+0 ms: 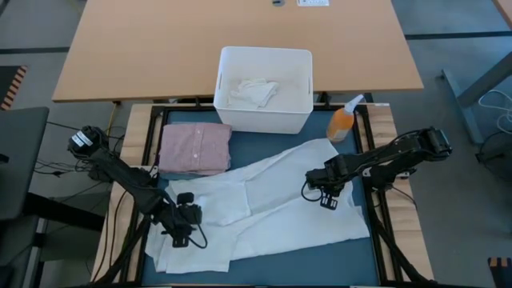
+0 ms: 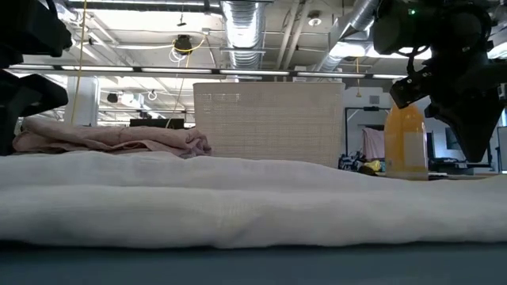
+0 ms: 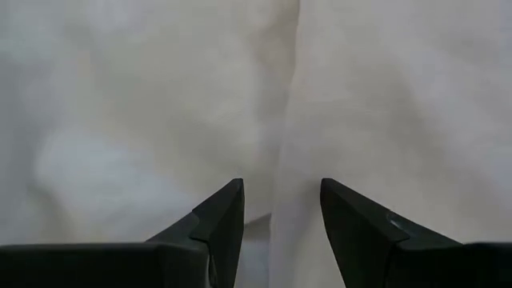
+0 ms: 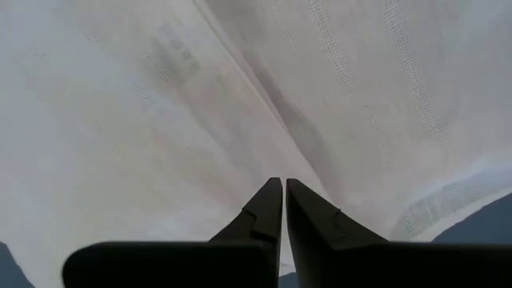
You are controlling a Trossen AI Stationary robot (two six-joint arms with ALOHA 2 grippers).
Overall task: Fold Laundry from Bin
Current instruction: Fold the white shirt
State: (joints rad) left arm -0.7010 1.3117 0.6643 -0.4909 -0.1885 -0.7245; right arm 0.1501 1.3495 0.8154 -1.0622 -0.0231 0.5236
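Note:
A long white garment [image 1: 264,204] lies spread flat on the teal-blue mat [image 1: 320,254]; it spans the lower part of the low view [image 2: 238,206] and fills both wrist views. My left gripper [image 1: 182,232] hovers open over the garment's near left part [image 3: 281,196]. My right gripper [image 1: 328,200] is shut and hovers over the garment's right part [image 4: 283,189]; the low view shows it above the cloth. A folded dusty pink shirt [image 1: 196,148] lies on the mat at the far left. The white bin [image 1: 264,116] stands behind the mat with white cloth [image 1: 254,90] in it.
An orange spray bottle [image 1: 342,122] stands at the mat's far right corner, right of the bin. A tan table [image 1: 144,48] lies beyond the bin. Bare mat shows along the near edge and at the far right.

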